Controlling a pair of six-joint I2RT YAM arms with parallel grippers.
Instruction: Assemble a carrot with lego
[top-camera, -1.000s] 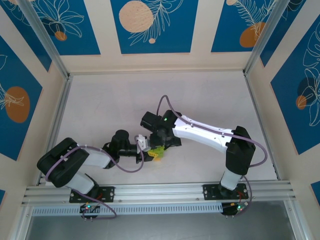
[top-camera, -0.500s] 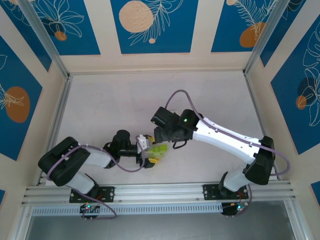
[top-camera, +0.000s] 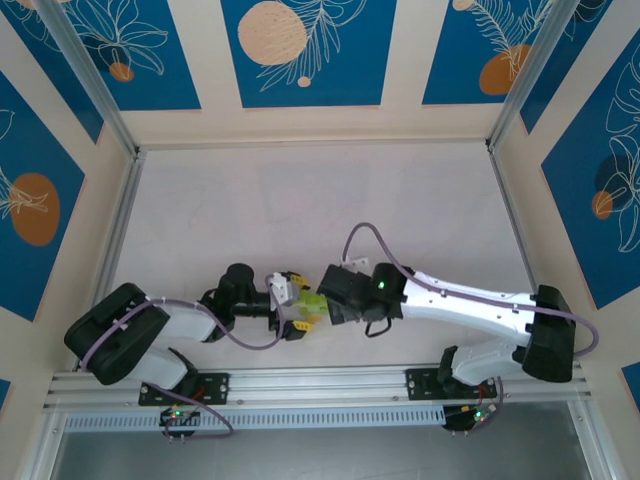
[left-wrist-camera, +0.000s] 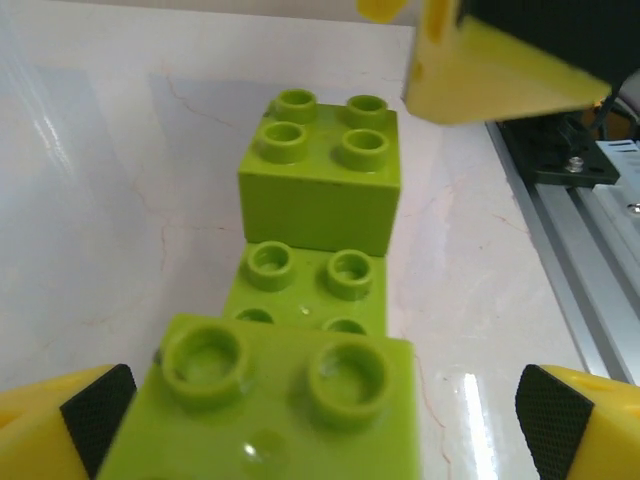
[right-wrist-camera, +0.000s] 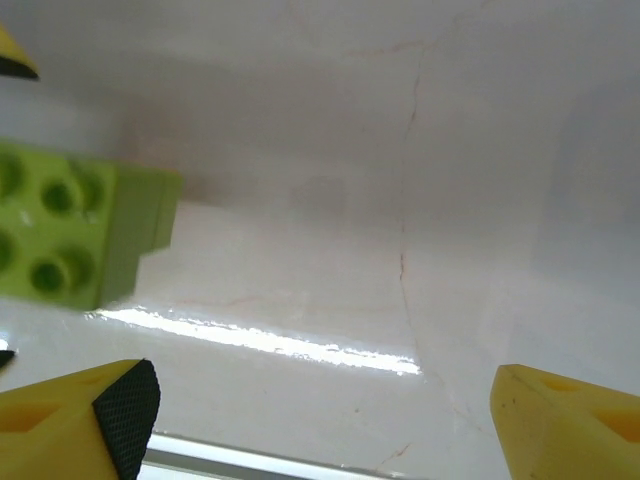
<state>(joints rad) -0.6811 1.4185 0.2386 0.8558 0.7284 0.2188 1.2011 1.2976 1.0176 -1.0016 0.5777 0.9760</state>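
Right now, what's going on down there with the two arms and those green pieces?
The left gripper sits open around the lime-green bricks, which sit raised above the white table. Its jaws stand on either side of the nearest brick with a gap on one side, so nothing is clamped. The right gripper is open too and holds nothing. It hovers close by, just beyond the far end of the bricks.

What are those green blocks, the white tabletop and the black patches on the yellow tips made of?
Green blocks: hard moulded plastic, smooth, slightly glossy, crisp studs. White tabletop: polished stone or marble-look laminate, I cannot tell which; faint veins, bright glare streak. Black patches: probably rubber or foam, matte and grainy.
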